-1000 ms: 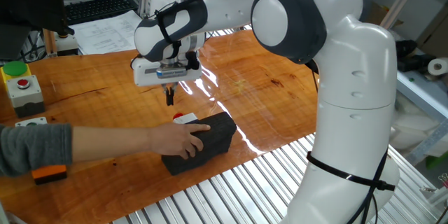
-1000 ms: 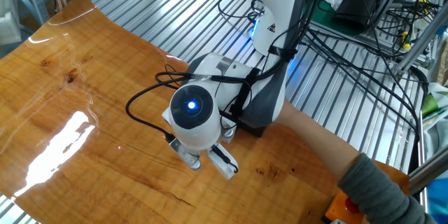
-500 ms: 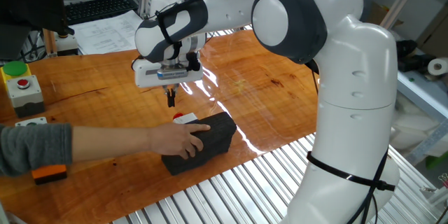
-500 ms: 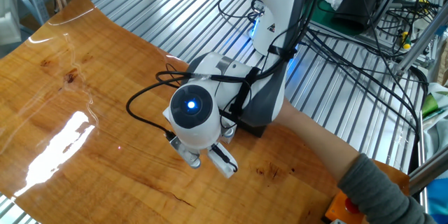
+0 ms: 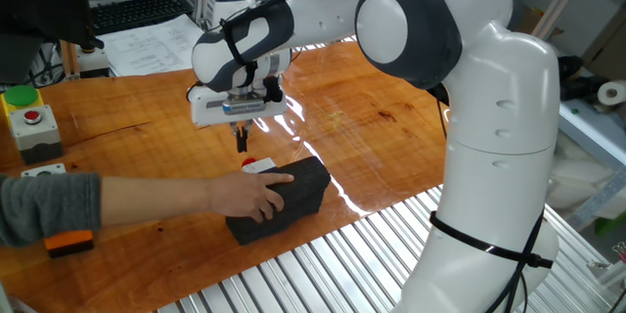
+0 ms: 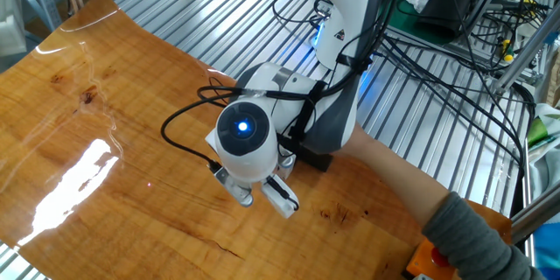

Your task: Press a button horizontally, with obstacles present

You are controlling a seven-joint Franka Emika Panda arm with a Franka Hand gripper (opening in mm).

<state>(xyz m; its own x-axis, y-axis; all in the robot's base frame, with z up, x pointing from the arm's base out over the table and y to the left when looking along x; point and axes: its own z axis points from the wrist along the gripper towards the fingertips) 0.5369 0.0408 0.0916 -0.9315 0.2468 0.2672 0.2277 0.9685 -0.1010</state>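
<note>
The button [image 5: 256, 165], a small red cap on a white housing, sits on the wooden table just behind the dark block [image 5: 290, 198]. A person's hand [image 5: 250, 196] rests on the block's left end. My gripper [image 5: 241, 139] hangs above and slightly left of the button, with its dark fingertips together and no gap between them. In the other fixed view my wrist [image 6: 243, 136] hides the button. Only an edge of the block [image 6: 313, 159] shows there, beside the person's arm [image 6: 411, 194].
A grey box [image 5: 29, 125] with a red button and a green one stands at the table's far left. A small white box [image 5: 44, 170] and an orange item [image 5: 68, 244] lie near the sleeve. A metal slatted surface [image 5: 323, 264] borders the table front.
My gripper has shifted slightly to the right, toward the button. The hand and the block have not moved.
</note>
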